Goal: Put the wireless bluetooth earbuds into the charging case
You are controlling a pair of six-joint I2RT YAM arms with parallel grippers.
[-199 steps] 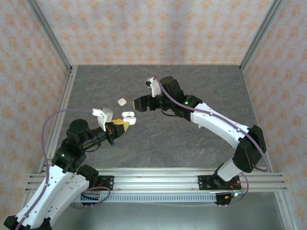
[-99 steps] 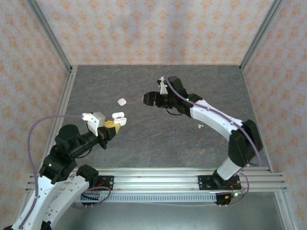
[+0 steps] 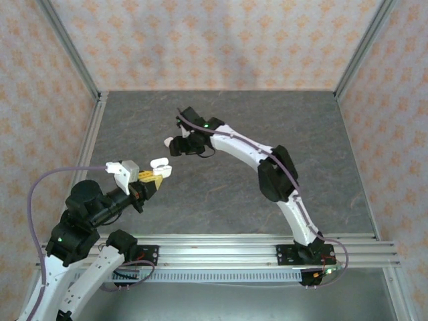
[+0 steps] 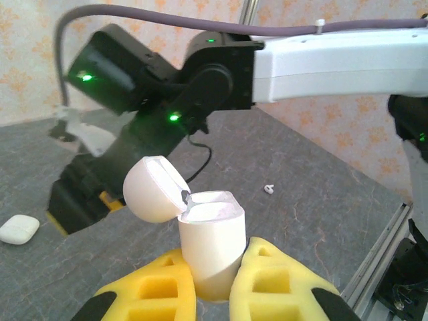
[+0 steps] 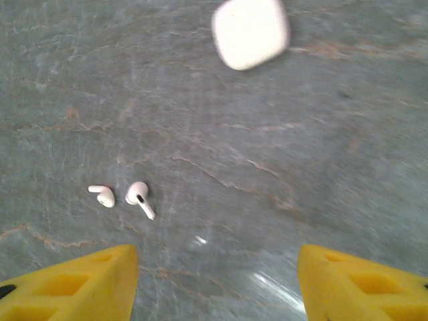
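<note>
My left gripper [image 4: 217, 259] is shut on the white charging case [image 4: 212, 242]. The case stands upright between the yellow pads with its lid [image 4: 152, 190] flipped open to the left. From above, that case [image 3: 159, 165] hangs over the table's left-middle, just beyond the left gripper [image 3: 151, 178]. My right gripper [image 5: 217, 287] is open above bare table. Two small white earbuds [image 5: 138, 198] [image 5: 102, 195] lie side by side ahead of its left finger [image 5: 80, 284]. Seen from above, the right gripper [image 3: 176, 145] hovers beside a closed case. Another earbud [image 4: 269, 189] lies on the table farther right.
A second, closed white case [image 5: 251, 30] lies on the grey stone-pattern table [image 3: 221, 194], beyond the right gripper and next to it in the top view [image 3: 168, 142]. The right arm [image 3: 267, 160] stretches across the middle. Metal posts and patterned walls bound the table.
The right arm has swung left from mid-table to hover by the closed case, its jaws narrowing a little. The left gripper has drawn back left with the open case still held.
</note>
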